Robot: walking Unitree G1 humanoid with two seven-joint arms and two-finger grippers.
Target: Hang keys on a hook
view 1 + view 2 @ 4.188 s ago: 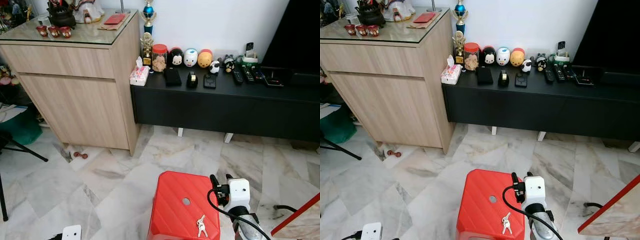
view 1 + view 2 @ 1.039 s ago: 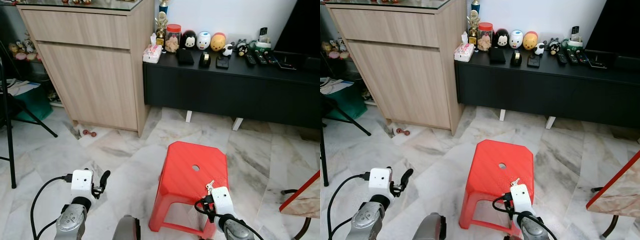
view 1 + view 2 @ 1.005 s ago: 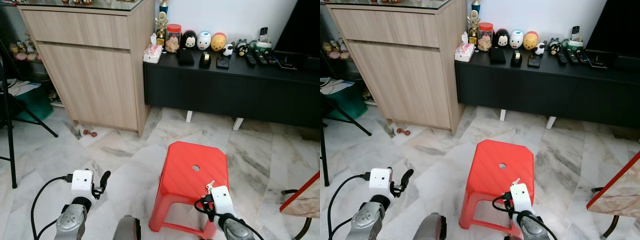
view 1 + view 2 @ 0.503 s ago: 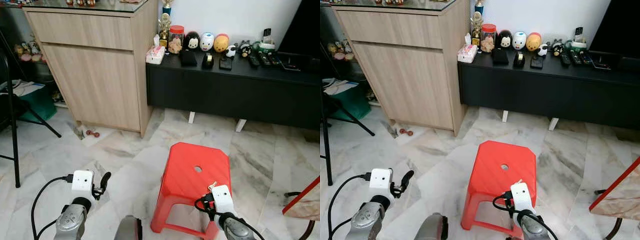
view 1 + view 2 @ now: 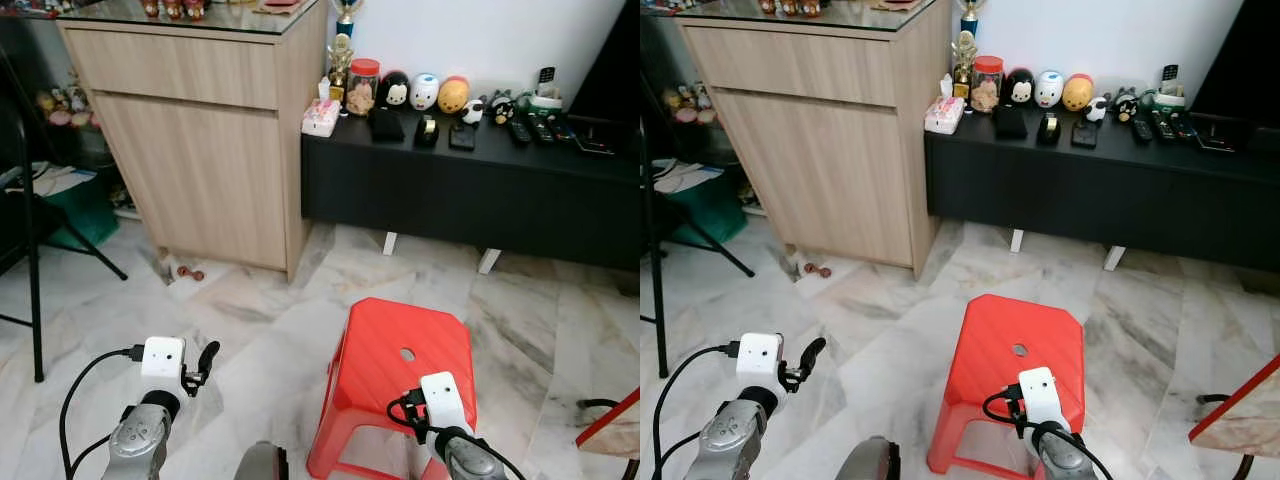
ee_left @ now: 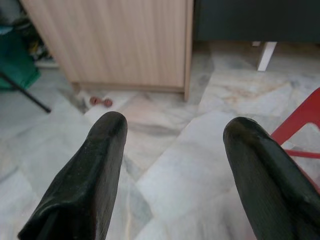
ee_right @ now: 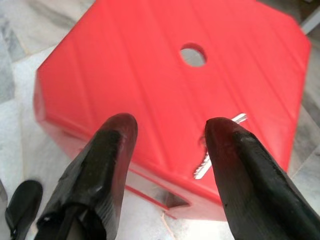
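Observation:
A small bunch of silver keys (image 7: 239, 118) lies on top of the red plastic stool (image 5: 390, 350), near its front edge. One of my right fingers partly hides the bunch. My right gripper (image 7: 170, 127) hovers just above the stool's near edge, open, with the keys beside one fingertip (image 7: 222, 131) and nothing between the fingers. In the eye views the right wrist's white camera box (image 5: 438, 392) covers the keys. My left gripper (image 5: 205, 360) is held low over the marble floor left of the stool, open and empty (image 6: 175, 125).
A tall wooden cabinet (image 5: 200, 130) stands at the back left. Beside it is a low black console (image 5: 470, 190) with figurines, a jar and remotes. Black stand legs (image 5: 35, 260) are at the far left, a small red object (image 5: 190, 272) lies on the floor, and a red-edged table corner (image 5: 610, 435) shows at the lower right.
The whole picture has shifted, so the camera moved. The keys, seen by the right wrist half a second ago, are now hidden behind its camera box. Both grippers stay open.

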